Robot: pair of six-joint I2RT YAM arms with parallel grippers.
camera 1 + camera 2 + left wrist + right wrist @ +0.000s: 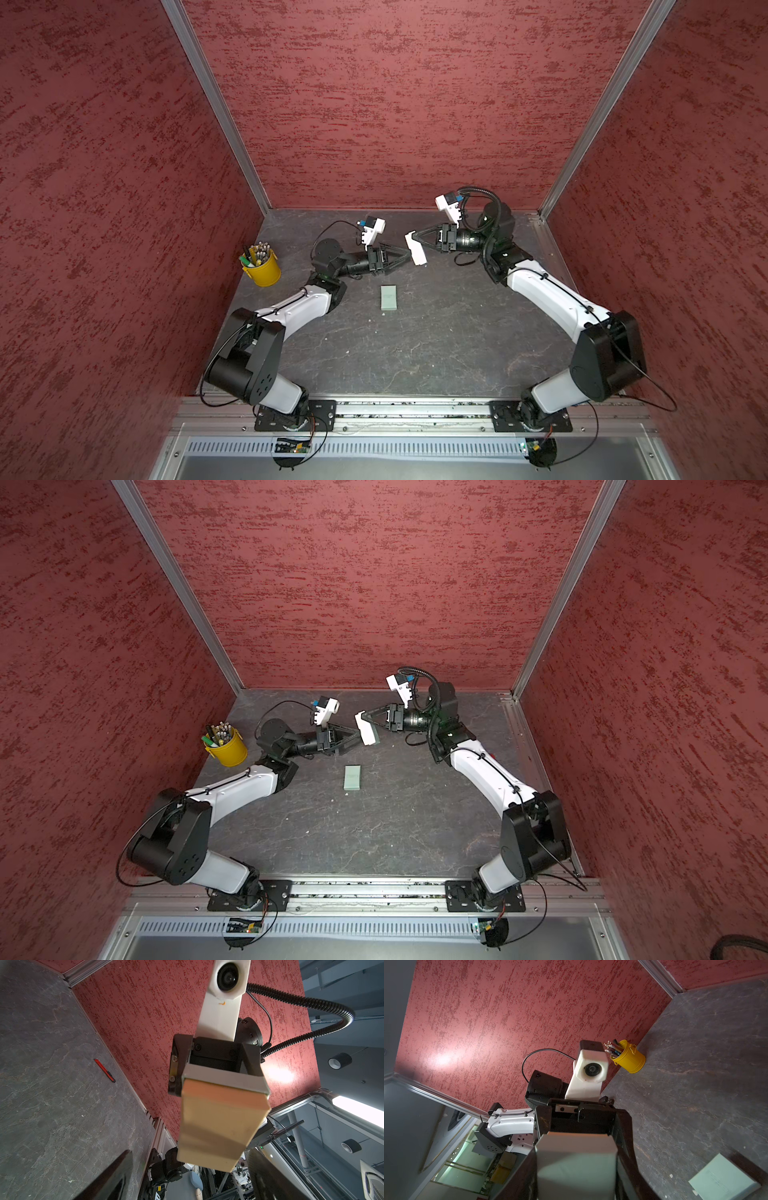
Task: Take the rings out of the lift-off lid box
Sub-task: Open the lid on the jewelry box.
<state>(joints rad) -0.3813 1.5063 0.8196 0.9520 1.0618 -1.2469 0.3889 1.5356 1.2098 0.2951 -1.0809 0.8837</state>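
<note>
My right gripper (417, 243) hangs above the back of the table, shut on the open box (419, 254), which it holds by its two sides (575, 1167). The box's mint-green lift-off lid (389, 297) lies flat on the table in front, and shows in the right wrist view too (724, 1180). In the left wrist view the box's tan face (222, 1122) points at the camera. My left gripper (408, 257) faces the box from the left, open. Its dark fingers (110, 1176) stand wide on either side of the box's near end without touching it. The rings are hidden.
A yellow bucket of pens (262, 268) stands at the back left of the table. A red cutter (104, 1070) lies near the right wall. Red walls close in three sides, and a metal rail (415, 409) runs along the front.
</note>
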